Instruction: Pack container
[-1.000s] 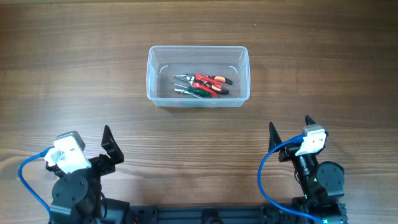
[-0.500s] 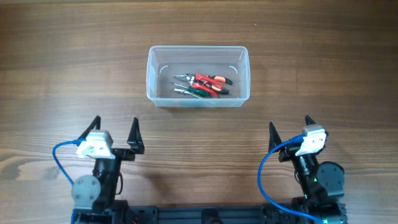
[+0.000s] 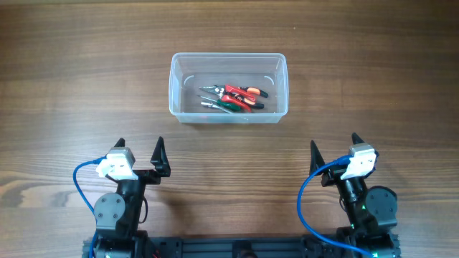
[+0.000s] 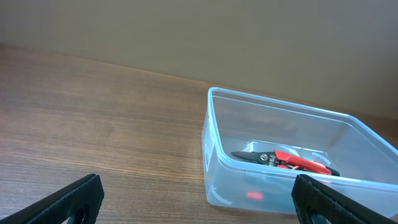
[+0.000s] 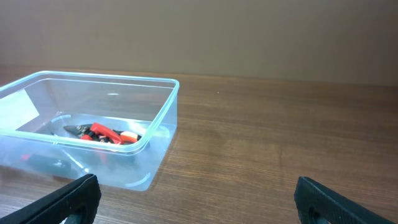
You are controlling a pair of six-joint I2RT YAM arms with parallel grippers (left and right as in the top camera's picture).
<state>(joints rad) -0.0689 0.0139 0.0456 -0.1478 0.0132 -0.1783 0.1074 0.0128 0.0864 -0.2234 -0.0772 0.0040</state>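
The left gripper (image 3: 140,148) has its jaws spread wide. Its two black fingers (image 4: 73,198) stand at the lower corners of the left wrist view, with wood grain and the near wall of the tub showing between them. The right gripper (image 3: 335,146) is parted just as far, its fingers (image 5: 67,198) at the bottom corners of the right wrist view and bare table in the gap.

Ahead of both pairs of jaws, and well apart from either, the container (image 3: 174,89) sits upright on the wooden table (image 3: 373,57). It is a clear plastic rectangular tub with rounded corners and a rimmed edge. It lies forward and to the right of the left jaws, and forward and to the left of the right jaws.

On its floor, more toward the end nearer the right jaws, a few hand tools lie in a small heap. Red-handled pliers (image 3: 240,92) point their metal nose toward the left-jaw end, and an orange patch shows on one handle in the right wrist view. A green-handled tool (image 3: 231,106) lies against them on the side closer to the grippers. How many tools make up the heap cannot be told.

Behind the left jaws a white block (image 3: 118,163) sits on the wrist and a blue cable (image 3: 75,178) loops back toward the base; the right wrist carries the same
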